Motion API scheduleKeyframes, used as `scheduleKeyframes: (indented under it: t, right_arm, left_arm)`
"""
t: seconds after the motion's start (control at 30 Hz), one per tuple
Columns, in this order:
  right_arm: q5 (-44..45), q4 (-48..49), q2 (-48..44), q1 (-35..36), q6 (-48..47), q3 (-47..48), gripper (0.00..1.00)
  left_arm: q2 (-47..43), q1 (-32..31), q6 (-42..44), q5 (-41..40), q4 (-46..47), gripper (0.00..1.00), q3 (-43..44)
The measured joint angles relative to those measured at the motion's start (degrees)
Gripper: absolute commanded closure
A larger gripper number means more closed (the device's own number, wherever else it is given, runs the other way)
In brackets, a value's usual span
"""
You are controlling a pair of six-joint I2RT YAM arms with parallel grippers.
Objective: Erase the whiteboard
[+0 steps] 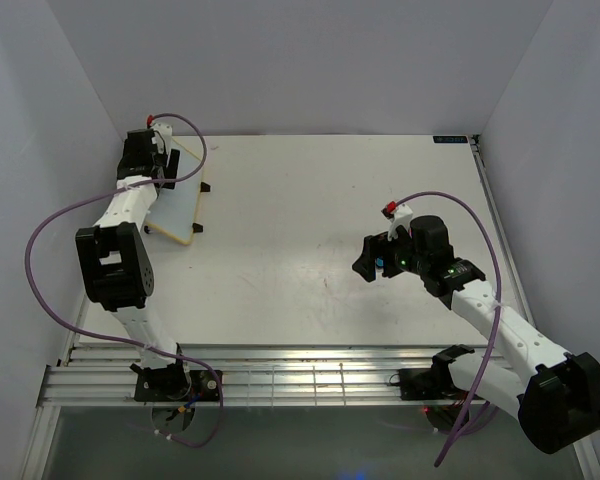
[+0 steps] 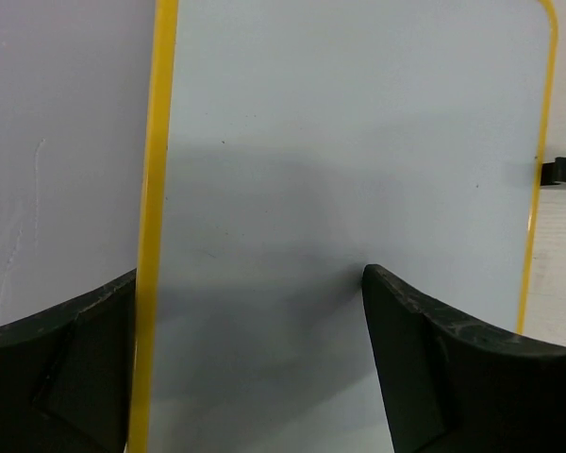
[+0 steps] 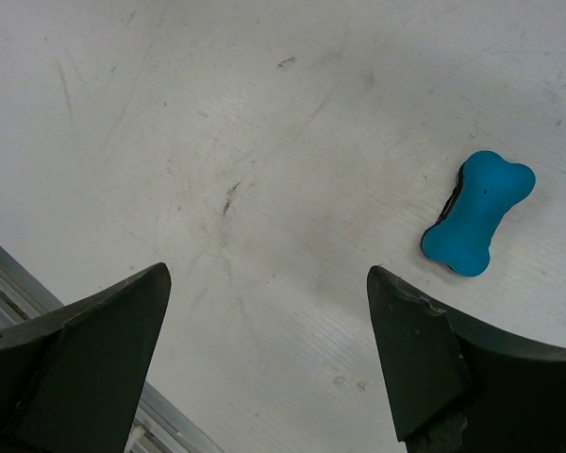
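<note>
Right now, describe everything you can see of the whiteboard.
The whiteboard is a small rectangle with a blank-looking white face, a thin yellow frame with rounded corners and small black feet on one edge. It lies at the far left of the table, with one frame edge between the fingers of the open left gripper; contact is unclear.

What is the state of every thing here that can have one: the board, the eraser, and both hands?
whiteboard: blank where it shows, no writing.
eraser: lying on the table, not held.
left hand: open, pointed at the whiteboard, holding nothing.
right hand: open and empty above the table, the eraser off to one side.
</note>
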Motion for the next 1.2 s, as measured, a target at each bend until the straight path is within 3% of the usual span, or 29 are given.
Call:
scheduleKeyframes:
  t: [0.63,0.9,1.07,1.2]
  right_arm:
    - [-0.74,0.39,0.00,0.22,0.00,-0.28,0.10]
    - [-0.70,0.39,0.09,0.24,0.00,-0.28,0.10]
    - [0.63,0.31,0.48,0.24,-0.02,-0.28,0.10]
    - [3.10,-0.13,0.13,0.24,0.22,0.13,0.10]
  left_arm:
    - [-0.76,2.58,-1.46,-4.74,-1.60,0.02,-2.38]
    - [-2.36,2.58,-3.65,-4.68,-4.35,0.02,2.54]
    - [-7.87,2.47,-7.82,-4.76,-5.60,0.02,7.32]
    - [-17.77,2.19,-20.09,-2.93,-9.99,0.02,7.87]
